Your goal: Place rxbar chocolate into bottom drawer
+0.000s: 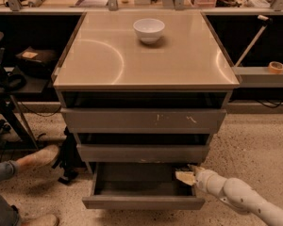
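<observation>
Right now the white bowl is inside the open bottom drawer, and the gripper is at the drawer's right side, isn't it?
No. The camera view shows the white bowl on the cabinet top, not in the bottom drawer. The drawer is open, and the gripper is at its right side.

White arm (pixel 240 197) extends from the lower right, angled up-left — claw (pixel 185 176) at its tip, low, right of centre.
</observation>
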Motion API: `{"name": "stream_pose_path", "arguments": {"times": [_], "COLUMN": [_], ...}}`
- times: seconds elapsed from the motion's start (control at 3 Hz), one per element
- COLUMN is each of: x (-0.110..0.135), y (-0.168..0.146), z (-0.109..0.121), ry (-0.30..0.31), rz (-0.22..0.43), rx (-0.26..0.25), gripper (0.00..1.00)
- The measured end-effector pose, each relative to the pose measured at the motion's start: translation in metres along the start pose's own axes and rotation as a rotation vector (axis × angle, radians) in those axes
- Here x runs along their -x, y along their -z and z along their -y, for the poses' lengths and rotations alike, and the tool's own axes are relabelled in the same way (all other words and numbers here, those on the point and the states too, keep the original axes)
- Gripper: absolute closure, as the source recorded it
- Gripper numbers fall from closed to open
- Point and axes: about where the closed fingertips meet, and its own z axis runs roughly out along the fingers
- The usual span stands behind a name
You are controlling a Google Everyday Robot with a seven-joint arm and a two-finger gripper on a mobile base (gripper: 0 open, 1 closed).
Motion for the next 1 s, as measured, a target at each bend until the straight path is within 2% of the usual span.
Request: {"name": "stream_pose_path", "arguments": {"times": [0.33,0.67,1.0], "x": [-0.002,-0.032,-0.061], "y": [-0.003,-0.036,-0.081], "z": [-0.002,0.013,0.024], "ry": [0.005,0.019,-0.021], "rz": [-0.003,-0.037,-0.051], "rx": [-0.005,-0.033,-0.023], "gripper": [1.0,1.0,1.0]}}
